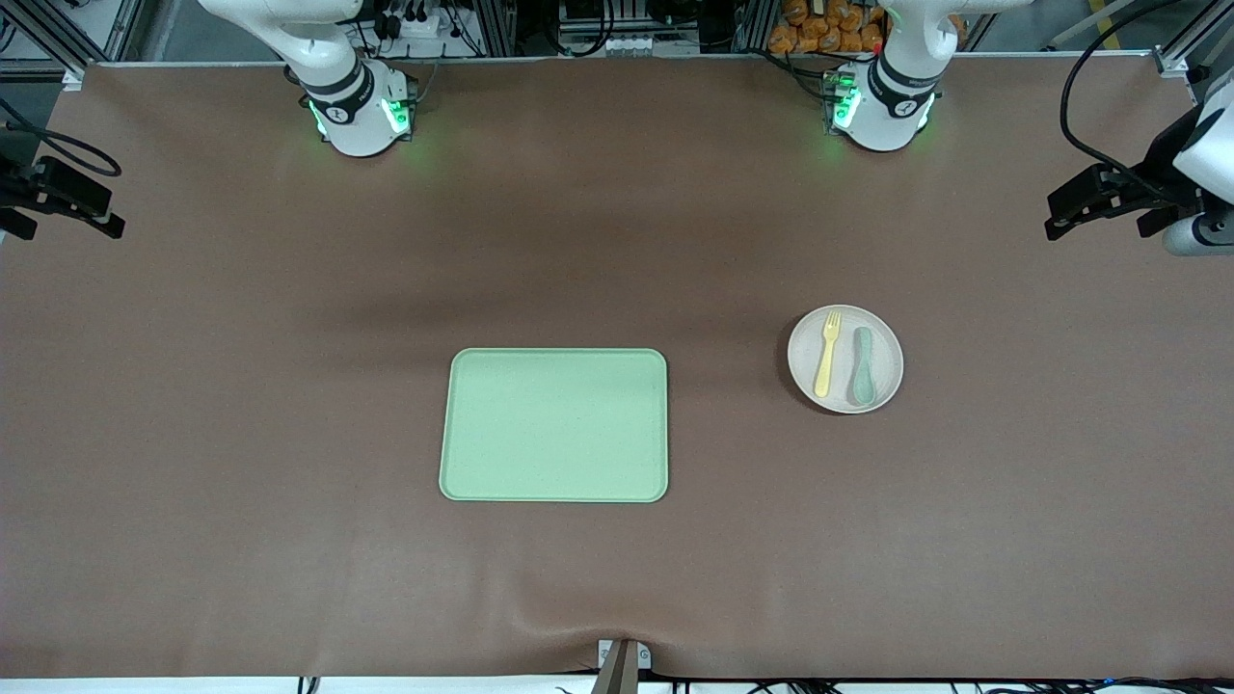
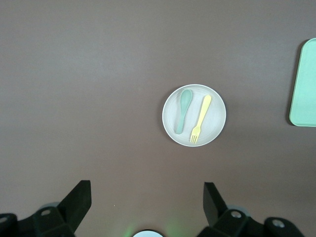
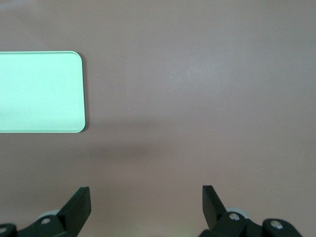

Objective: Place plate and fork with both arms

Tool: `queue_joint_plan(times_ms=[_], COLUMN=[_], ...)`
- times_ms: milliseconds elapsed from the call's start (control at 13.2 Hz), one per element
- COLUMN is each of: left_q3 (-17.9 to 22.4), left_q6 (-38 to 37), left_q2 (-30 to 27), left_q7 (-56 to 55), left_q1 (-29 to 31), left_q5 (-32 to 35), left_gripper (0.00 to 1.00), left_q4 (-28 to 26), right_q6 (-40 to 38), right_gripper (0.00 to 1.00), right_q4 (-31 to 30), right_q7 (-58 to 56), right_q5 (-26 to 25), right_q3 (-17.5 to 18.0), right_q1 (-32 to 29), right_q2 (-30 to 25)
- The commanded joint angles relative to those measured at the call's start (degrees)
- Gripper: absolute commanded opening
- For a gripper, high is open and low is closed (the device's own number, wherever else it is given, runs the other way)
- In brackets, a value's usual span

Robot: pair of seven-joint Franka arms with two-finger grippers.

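Note:
The off-white plate [image 1: 805,374] lies on the brown table toward the left arm's end, also in the left wrist view [image 2: 218,116]. On it lie the pale-yellow fork [image 1: 826,355] [image 2: 201,118] and a grey-green spoon [image 1: 861,366] [image 2: 182,111], side by side. My left gripper [image 1: 1099,217] [image 2: 146,192] is open and empty, high over the table's left-arm end, apart from the plate. My right gripper [image 1: 58,207] [image 3: 145,195] is open and empty, high over the right-arm end.
A rectangular light-green tray [image 1: 554,424] lies empty at the table's middle, beside the plate toward the right arm's end. It also shows in the left wrist view [image 2: 303,84] and the right wrist view [image 3: 39,91]. Both arm bases stand along the table's edge farthest from the front camera.

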Motion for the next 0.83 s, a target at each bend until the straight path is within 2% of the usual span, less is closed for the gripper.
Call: queue_joint_plan(times_ms=[0, 455, 682, 758], left_q3=[0.1, 0.1, 0.1, 0.1], left_q6=[-0.8, 0.7, 4.4, 6.6], left_q2=[-1.1, 1.4, 3.6, 3.7], left_q7=[0.3, 0.3, 0.3, 0.2], left_q1=[0.2, 0.5, 2.0, 2.0], left_q5=[-0.7, -1.8, -3.8, -3.8], left_gripper=[1.0, 1.0, 1.0, 1.0], left_q4=[-0.4, 0.3, -2.5, -5.1], right_q6=[-0.1, -0.3, -0.2, -0.1], right_gripper=[1.0, 1.0, 1.0, 1.0], right_q4=[-0.6, -0.5, -0.5, -0.5], right_q7=[-0.7, -0.7, -0.7, -0.7], right_q5=[0.8, 0.8, 0.8, 0.8], right_q3=[0.3, 0.4, 0.4, 0.4], right_q1=[-0.8, -0.8, -0.7, -0.7], right_q2=[-1.0, -1.0, -1.0, -0.9])
